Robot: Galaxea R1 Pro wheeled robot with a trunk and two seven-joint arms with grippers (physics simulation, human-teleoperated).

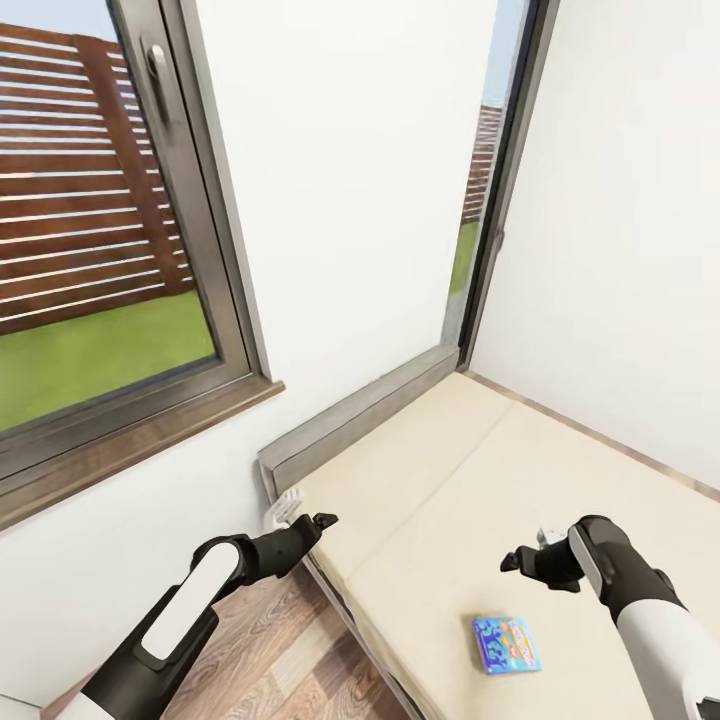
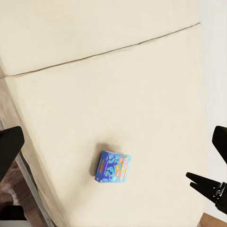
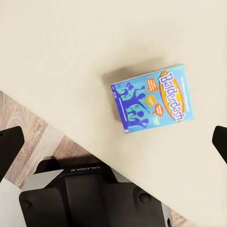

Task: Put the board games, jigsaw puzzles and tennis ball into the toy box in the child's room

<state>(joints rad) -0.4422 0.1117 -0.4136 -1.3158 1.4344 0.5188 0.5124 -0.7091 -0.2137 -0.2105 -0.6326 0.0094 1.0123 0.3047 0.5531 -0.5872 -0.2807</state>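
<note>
One blue board game lies flat on the bed, fully visible.

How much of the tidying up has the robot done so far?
Nothing looks put away yet. The blue board game lies flat on the bed, untouched. Both grippers are empty: the right gripper hovers open above the mattress near the game, the left gripper by the bed's edge. Grabbing it comes next; the toy box isn't visible.

1 board game, blue, reads "Balderdash", flat on 1 bed. Mattress in 2 sections. 2 windows. 2 arms, 1 pincer each: left pincer, right pincer. 1 wood-plank floor.
</note>
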